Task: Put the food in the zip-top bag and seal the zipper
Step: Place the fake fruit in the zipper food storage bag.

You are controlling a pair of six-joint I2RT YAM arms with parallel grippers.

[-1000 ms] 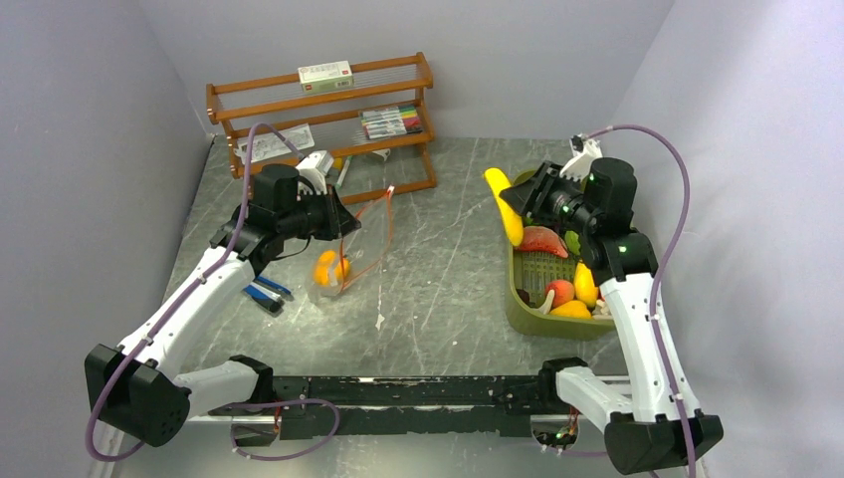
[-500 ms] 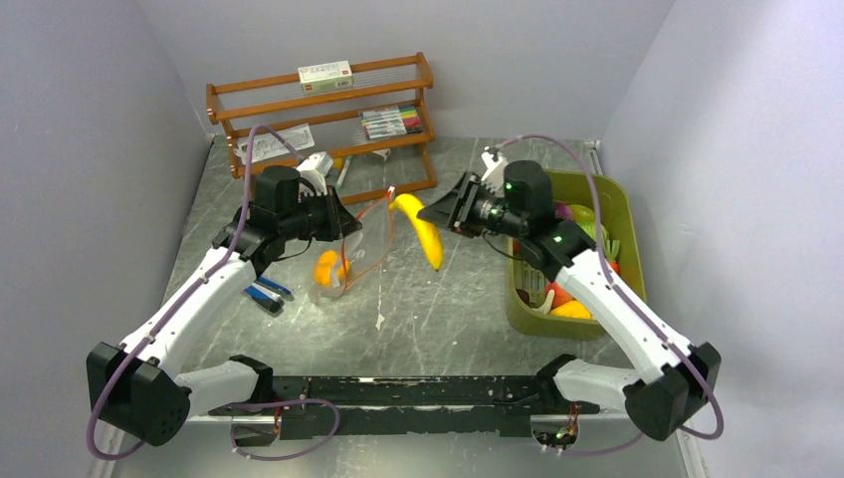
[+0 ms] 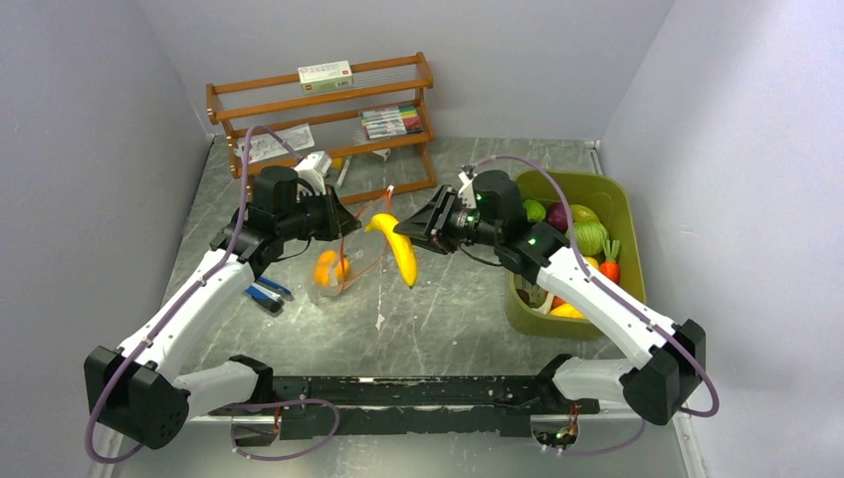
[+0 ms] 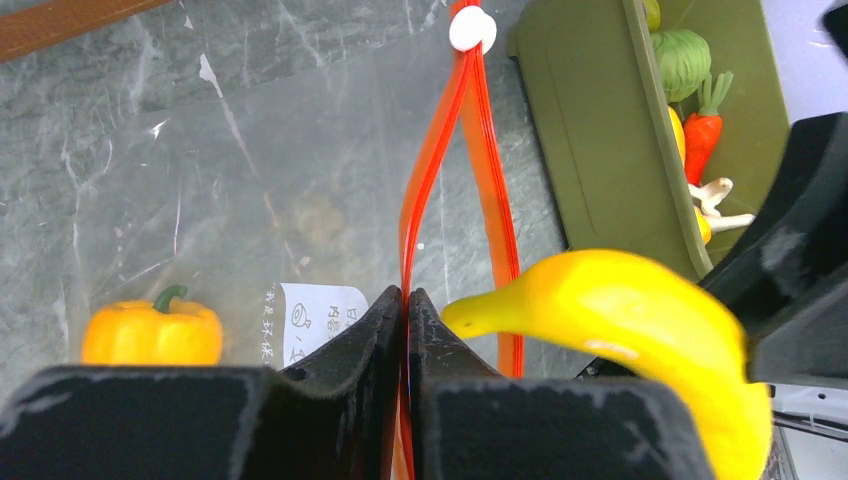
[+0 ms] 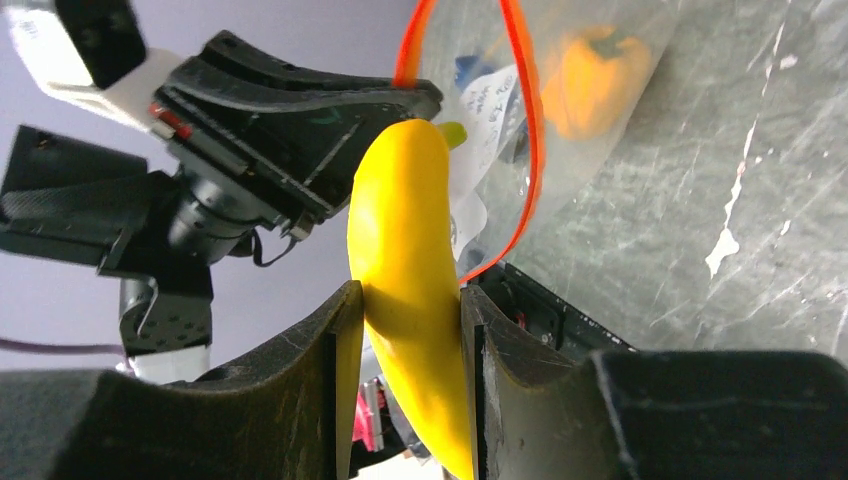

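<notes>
The clear zip-top bag [image 3: 350,251] stands open on the table at centre left, its red-orange zipper [image 4: 432,170] split into two strips. My left gripper [image 3: 343,223] is shut on one zipper strip and holds the bag's mouth up. An orange toy pepper [image 3: 329,267] lies inside the bag; it also shows in the left wrist view [image 4: 152,331]. My right gripper [image 3: 410,233] is shut on a yellow banana [image 3: 394,246] and holds it in the air, its tip at the bag's mouth. The banana shows in both wrist views [image 5: 412,290] [image 4: 640,335].
An olive-green bin [image 3: 617,214] with several toy fruits and vegetables stands at the right. A wooden rack [image 3: 323,124] with marker pens and a small box stands at the back. Small blue items [image 3: 267,293] lie left of the bag.
My right arm has carried the banana from over the bin leftward across the table to the bag's mouth. The left gripper has held the bag still.
</notes>
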